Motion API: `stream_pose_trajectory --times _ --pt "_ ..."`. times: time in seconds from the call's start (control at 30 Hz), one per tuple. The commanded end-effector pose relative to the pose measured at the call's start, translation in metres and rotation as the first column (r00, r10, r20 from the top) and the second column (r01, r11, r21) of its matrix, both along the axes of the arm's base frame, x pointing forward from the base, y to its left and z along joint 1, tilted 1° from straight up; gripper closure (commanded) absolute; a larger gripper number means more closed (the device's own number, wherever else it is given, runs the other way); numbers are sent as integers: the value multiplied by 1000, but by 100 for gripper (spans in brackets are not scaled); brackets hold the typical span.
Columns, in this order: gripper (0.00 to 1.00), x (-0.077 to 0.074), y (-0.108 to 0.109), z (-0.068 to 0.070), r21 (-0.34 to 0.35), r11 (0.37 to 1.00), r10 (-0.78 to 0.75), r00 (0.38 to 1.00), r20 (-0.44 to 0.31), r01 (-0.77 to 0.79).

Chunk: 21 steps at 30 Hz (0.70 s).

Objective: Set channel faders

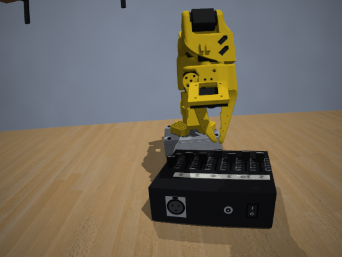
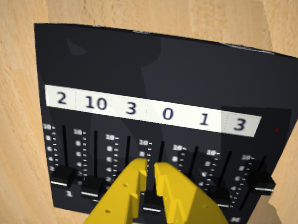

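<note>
Standing on a wooden tabletop, the black desk fills the front of the exterior view, its back panel toward the camera with a round socket, a small jack and a rocker switch. A pale tape runs across its top, the numbers reading upside down from this side. Behind the tape stands a row of faders, most caps at the far end of their slots; the one at the left end of the row sits nearer the tape. The yellow arm rises just behind the desk from a grey base, folded over so that the tool points down near the far edge of the desk — its tips close together.

From the wrist view the desk lies below, tape reading 2, 10, 3, 0, 1, 3 from left to right. Below the tape are scaled slots with the caps low in them. The two yellow fingers come up from the bottom edge, slightly open with a narrow gap showing, tips over the slots under the 3 and the 0. One cap shows low between them — whether they touch it I cannot tell. The rightmost cap sits a little higher than its neighbours.
</note>
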<state>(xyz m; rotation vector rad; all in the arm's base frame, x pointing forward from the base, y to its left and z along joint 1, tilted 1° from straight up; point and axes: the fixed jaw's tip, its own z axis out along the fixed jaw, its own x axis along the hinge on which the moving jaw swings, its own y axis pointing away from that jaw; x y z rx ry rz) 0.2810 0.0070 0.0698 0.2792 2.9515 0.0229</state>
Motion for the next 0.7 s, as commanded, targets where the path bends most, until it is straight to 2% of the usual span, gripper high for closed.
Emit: stream_pose_trajectory --times 0.0,0.07,0.13,0.3,0.43,0.63,0.67 --pt "100 -6 1 -2 14 996 -88 995 -35 89" --pt "100 -8 1 0 23 988 -152 987 -42 153" --pt "100 -8 1 0 23 988 -152 987 -42 153" --pt "100 -15 1 2 42 937 -343 937 -68 346" --pt "100 -21 0 5 52 861 -500 861 -92 506" --pt "100 -31 -1 7 54 712 -691 713 -124 700" --pt "100 -31 -1 7 54 712 -691 713 -124 700"
